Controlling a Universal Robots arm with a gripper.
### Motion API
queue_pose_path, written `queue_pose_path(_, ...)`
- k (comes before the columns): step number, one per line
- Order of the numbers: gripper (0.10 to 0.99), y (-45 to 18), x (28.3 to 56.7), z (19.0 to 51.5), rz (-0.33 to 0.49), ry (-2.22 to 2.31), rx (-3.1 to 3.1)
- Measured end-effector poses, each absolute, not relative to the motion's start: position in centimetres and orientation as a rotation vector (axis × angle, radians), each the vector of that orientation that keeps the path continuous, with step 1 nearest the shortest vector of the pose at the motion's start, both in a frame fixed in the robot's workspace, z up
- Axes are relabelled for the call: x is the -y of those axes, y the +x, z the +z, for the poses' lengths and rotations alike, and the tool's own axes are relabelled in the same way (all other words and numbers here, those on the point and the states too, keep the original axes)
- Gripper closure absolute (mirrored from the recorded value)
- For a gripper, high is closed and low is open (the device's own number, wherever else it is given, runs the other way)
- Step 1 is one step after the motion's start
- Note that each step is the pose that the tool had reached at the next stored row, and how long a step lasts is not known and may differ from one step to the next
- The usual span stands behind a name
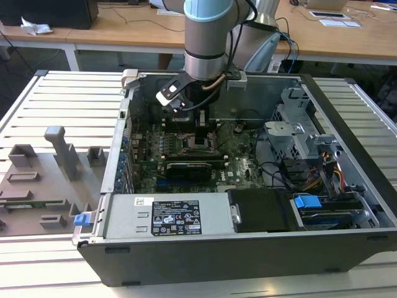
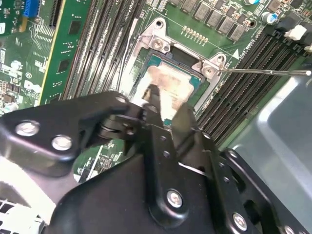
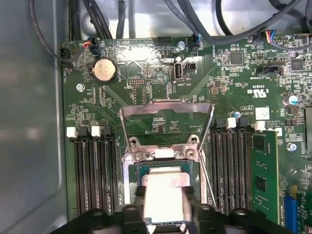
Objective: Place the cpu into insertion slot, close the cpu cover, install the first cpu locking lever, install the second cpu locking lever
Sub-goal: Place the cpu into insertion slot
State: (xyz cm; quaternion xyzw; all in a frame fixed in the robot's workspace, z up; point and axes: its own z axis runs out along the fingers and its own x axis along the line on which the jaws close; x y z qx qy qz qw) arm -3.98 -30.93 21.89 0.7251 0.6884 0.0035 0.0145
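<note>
Second wrist view: the gripper (image 2: 168, 103) hangs low over the insertion slot (image 2: 146, 44), fingers (image 2: 152, 95) open around two edges of the cpu (image 2: 170, 80) — seated or just above, I cannot tell — while the cpu cover (image 3: 165, 119), in the first wrist view, stands raised to leave access.

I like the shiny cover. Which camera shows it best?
The first wrist view: the cpu cover stands open, whole frame visible. In the second wrist view I can't tell it from the socket bracket; in the exterior view the arm blocks it.

One cpu (image 3: 165, 195), one cpu cover (image 3: 165, 104)
</note>
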Motion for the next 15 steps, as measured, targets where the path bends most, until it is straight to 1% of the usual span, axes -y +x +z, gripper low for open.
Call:
queue_pose_path(2,0.851,-4.0,30.9,22.1,0.011,2.257,-2.143)
queue_pose_path(3,0.851,-4.0,30.9,22.2,0.011,2.257,-2.143)
queue_pose_path(4,0.969,-4.0,30.9,22.3,0.011,2.257,-2.143)
queue_pose_path(5,0.98,-4.0,30.9,22.5,0.011,2.257,-2.143)
queue_pose_path(15,0.98,-4.0,30.9,24.6,0.011,2.257,-2.143)
